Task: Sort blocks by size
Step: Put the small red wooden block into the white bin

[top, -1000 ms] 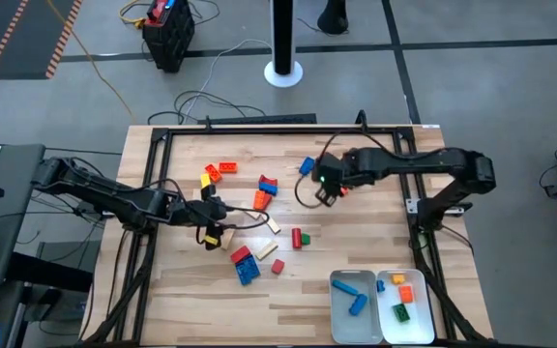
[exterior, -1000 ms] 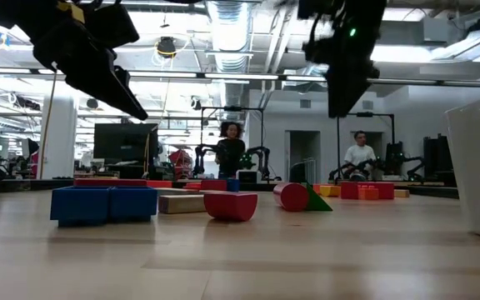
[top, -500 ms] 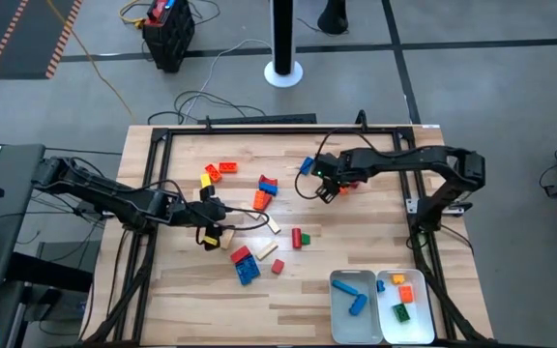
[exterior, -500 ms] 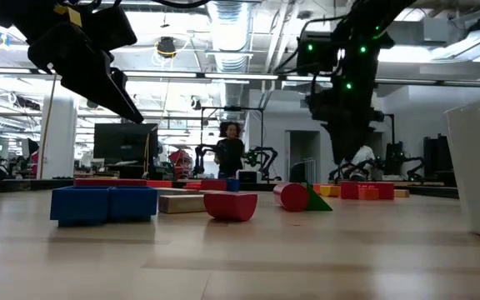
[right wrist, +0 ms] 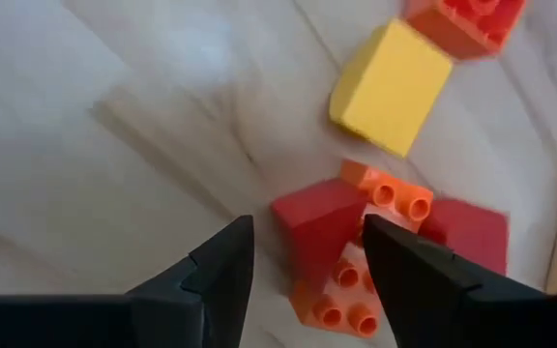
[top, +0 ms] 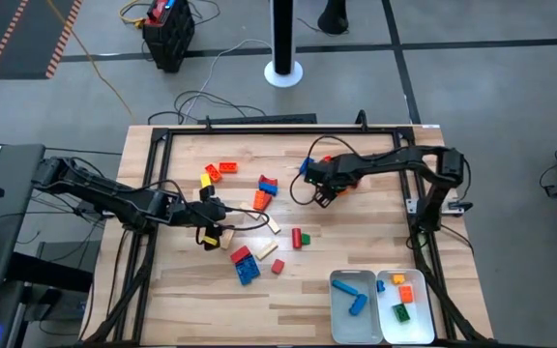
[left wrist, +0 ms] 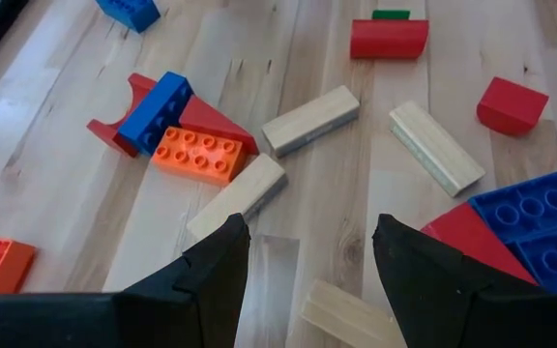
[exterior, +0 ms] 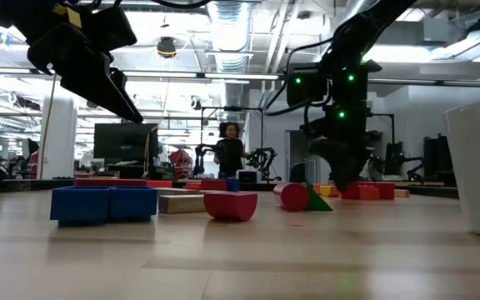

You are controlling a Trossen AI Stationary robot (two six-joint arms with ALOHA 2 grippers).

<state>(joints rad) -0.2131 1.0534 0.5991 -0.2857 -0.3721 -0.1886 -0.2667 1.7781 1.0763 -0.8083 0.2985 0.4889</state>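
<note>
Loose blocks lie across the wooden table (top: pixel 182 280): a yellow and an orange one (top: pixel 225 169) at the far left, a red, blue and orange cluster (top: pixel 264 190) in the middle, and tan bars (left wrist: pixel 309 120). My right gripper (top: pixel 322 195) is low over the table's far right part and open. In its wrist view, its fingers stand on either side of a red block (right wrist: pixel 319 227) and an orange brick (right wrist: pixel 356 285), with a yellow block (right wrist: pixel 391 87) beyond. My left gripper (left wrist: pixel 307 280) hangs open above a tan bar (left wrist: pixel 346 314) left of centre, with nothing between its fingers.
A grey tray and a white tray stand at the near right. One (top: pixel 353 307) holds blue blocks; the other (top: pixel 409 307) holds small orange, yellow, green and blue ones. A red cylinder (top: pixel 296 237) with a green piece, a red block (top: pixel 278 266) and blue bricks (top: pixel 247 269) lie between the arms.
My right gripper has come down toward the table and shifted a little toward its left edge, tipping more steeply downward, with its fingers still apart. It now hangs just above the red and orange blocks. No block has moved.
</note>
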